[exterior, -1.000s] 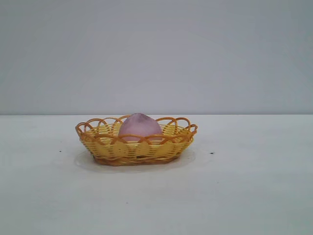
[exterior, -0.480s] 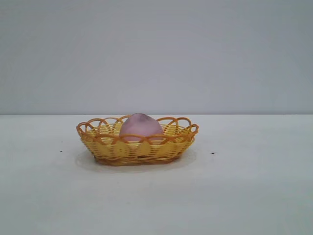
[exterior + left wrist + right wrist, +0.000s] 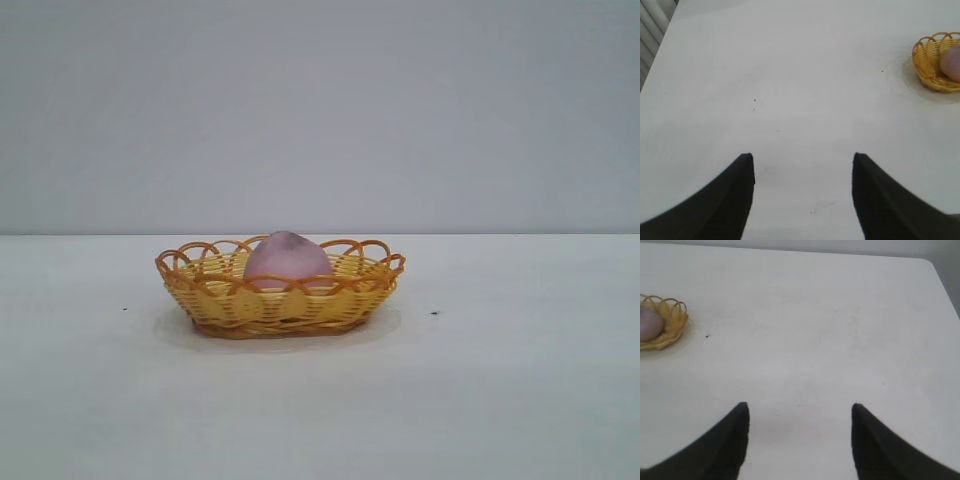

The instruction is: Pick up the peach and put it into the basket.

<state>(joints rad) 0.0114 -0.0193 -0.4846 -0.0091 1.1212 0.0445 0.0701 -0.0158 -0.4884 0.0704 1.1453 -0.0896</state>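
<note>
The pink-mauve peach lies inside the yellow woven basket with the orange looped rim, left of the table's middle. The basket and peach also show far off in the left wrist view, and the basket and peach in the right wrist view. My left gripper is open and empty over bare table, far from the basket. My right gripper is open and empty over bare table, also far from it. Neither arm shows in the exterior view.
The white table has a few small dark specks. Its rounded corner shows in the right wrist view. A slatted surface lies beyond the table's edge in the left wrist view.
The basket with the peach stayed in place between one second ago and half a second ago; since then nothing has visibly moved.
</note>
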